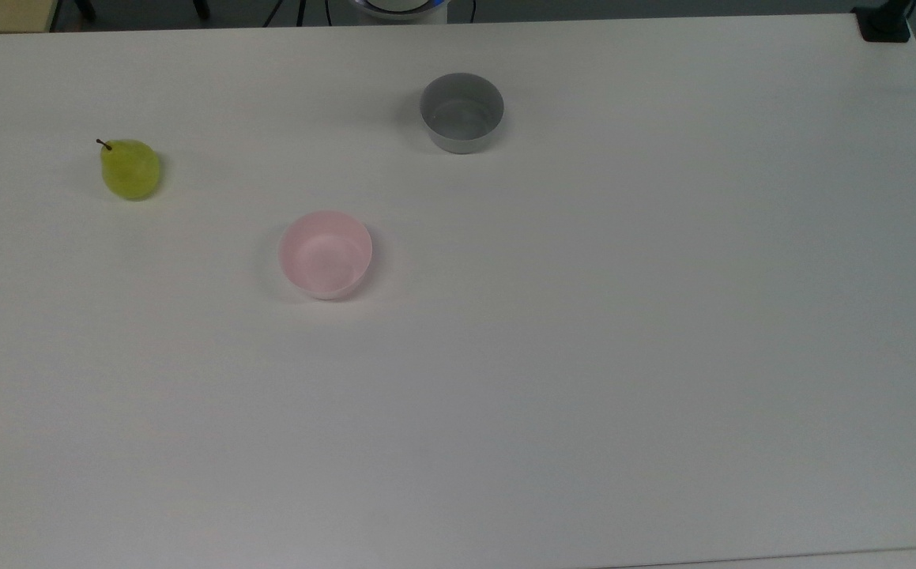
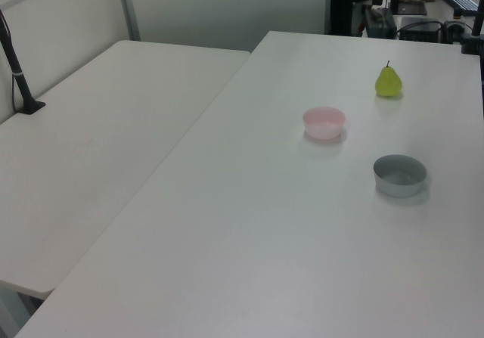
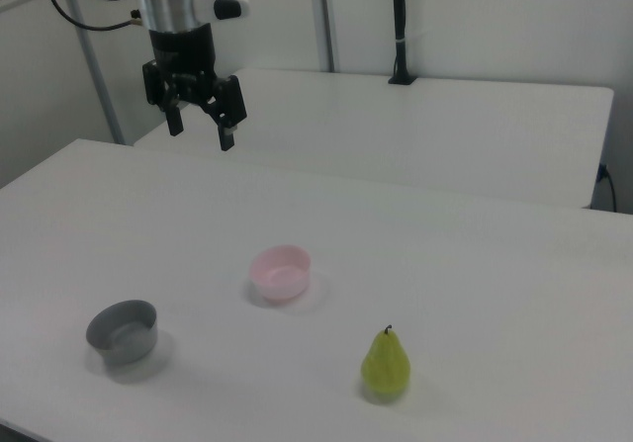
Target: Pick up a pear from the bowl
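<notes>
The pear (image 1: 130, 168) is yellow-green with a dark brown stem. The bowl (image 1: 326, 254) is pale pink with a whitish wall, the other bowl (image 1: 461, 112) plain grey. The table (image 1: 584, 356) is unpatterned white, the gripper (image 3: 201, 131) black.

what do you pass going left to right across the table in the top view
pear → pink bowl → grey bowl

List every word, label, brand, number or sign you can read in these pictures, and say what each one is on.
None can be read. The pear, the pink bowl, the grey bowl and the white table carry no print or marks. The hand and the arm above it show no readable lettering in the right view.
</notes>
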Controlling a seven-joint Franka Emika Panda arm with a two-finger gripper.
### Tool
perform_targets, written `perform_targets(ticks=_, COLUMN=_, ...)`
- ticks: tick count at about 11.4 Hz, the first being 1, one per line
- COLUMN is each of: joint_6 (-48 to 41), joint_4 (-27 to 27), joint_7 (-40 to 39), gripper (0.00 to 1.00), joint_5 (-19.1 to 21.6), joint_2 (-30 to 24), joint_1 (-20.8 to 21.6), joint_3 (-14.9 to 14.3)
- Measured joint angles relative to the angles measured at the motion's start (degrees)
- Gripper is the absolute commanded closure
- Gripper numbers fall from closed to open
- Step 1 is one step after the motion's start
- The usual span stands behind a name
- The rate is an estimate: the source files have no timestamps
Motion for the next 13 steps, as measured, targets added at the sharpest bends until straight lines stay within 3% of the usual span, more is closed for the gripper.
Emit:
perform_targets(ticks=3, joint_6=4.16, joint_4=-2.47, joint_7=-3.01, gripper=0.00, joint_5=0.00, joint_2=-0.25, joint_1=1.96, joint_3=-0.23)
perform_targets(ticks=7, joint_6=10.51, joint_4=-5.31, joint_7=-8.57, gripper=0.00, joint_5=-0.01, joint_2=-0.07, joint_1=6.61, joint_3=-4.01)
perform_targets(ticks=13, joint_6=10.77, joint_4=-5.79, joint_7=-8.57, gripper=0.00, joint_5=-0.03, joint_2=0.06, joint_1=6.80, joint_3=-4.21)
